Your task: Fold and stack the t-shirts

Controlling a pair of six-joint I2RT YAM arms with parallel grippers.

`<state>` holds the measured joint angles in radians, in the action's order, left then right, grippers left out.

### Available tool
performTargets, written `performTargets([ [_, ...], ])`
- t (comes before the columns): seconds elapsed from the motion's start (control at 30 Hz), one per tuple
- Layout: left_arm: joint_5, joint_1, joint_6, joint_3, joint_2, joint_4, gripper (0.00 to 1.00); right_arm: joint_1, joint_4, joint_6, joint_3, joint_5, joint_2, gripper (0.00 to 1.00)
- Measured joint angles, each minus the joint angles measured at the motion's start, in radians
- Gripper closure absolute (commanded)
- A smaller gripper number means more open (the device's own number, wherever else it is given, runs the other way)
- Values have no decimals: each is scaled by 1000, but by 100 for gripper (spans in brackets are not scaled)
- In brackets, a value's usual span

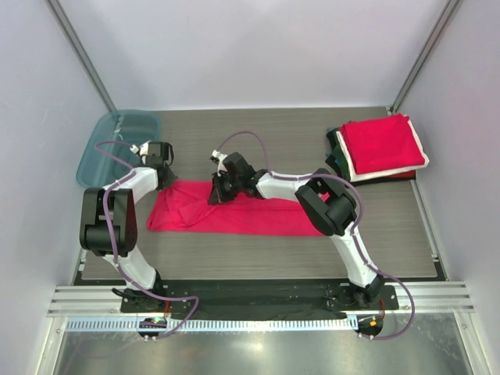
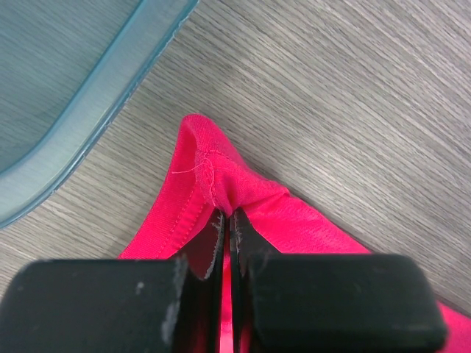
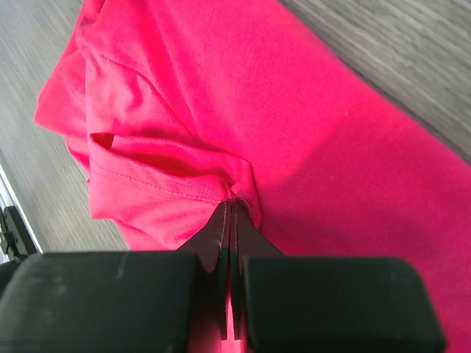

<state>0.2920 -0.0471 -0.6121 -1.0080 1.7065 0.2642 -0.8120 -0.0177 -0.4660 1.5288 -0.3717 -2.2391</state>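
Left wrist: the left gripper (image 2: 227, 218) fills 6 o'clock, its jaws pinched tight on a hemmed corner of the red shirt (image 2: 254, 195), which bunches just above the tips. The teal tray (image 2: 96, 95) lies at 10 o'clock, apart from the cloth. Bare surface (image 2: 346, 110) runs toward 2 o'clock.

Right wrist: the right gripper (image 3: 232, 204) sits at 6 o'clock, jaws closed on a stitched fold of the shirt, which spreads from 10 to 4 o'clock.

Top: the shirt lies as a long band mid-surface. The left gripper is at its 10 o'clock corner and the right gripper inside the band, left of centre. A stack (image 1: 383, 148) of folded shirts, red on top, sits at 2 o'clock, well apart.
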Motion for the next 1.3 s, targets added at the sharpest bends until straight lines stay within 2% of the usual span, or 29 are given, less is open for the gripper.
performTargets([
  [0.1,0,0,4,0,0,0,100,0,-8,0,-29,-5,19,99],
  [0.23,0,0,13,-1,0,0,100,-3,-41,-1,-168,-28,123,99],
  [0.3,0,0,17,-2,0,0,100,-9,-59,-7,-257,-46,193,87],
  [0.33,1,0,19,-2,0,0,100,-16,-84,-17,-303,-53,227,76],
  [0.37,3,0,19,-2,0,0,100,-26,-96,-28,-348,-60,259,70],
  [0.5,3,2,22,-3,0,0,100,-85,-148,-49,-462,-74,316,57],
  [0.53,3,2,22,-3,0,0,100,-97,-159,-53,-484,-77,323,49],
  [0.67,3,2,23,-3,0,0,100,-130,-169,-60,-534,-88,341,47],
  [0.8,-1,2,23,-3,0,0,100,-103,-154,-58,-464,-89,339,46],
  [0.87,-4,3,23,-3,0,0,100,-81,-153,-58,-389,-96,328,32],
  [0.93,-5,3,24,-3,0,-1,100,-62,-159,-61,-310,-104,309,5],
  [0.97,-5,3,26,-3,0,-2,100,-52,-166,-62,-268,-109,294,11],
  [1.17,-7,3,37,-3,0,-4,100,4,-188,-68,56,-210,68,18],
  [1.3,-10,3,40,-3,0,-5,100,21,-179,-91,197,-296,-94,19],
])
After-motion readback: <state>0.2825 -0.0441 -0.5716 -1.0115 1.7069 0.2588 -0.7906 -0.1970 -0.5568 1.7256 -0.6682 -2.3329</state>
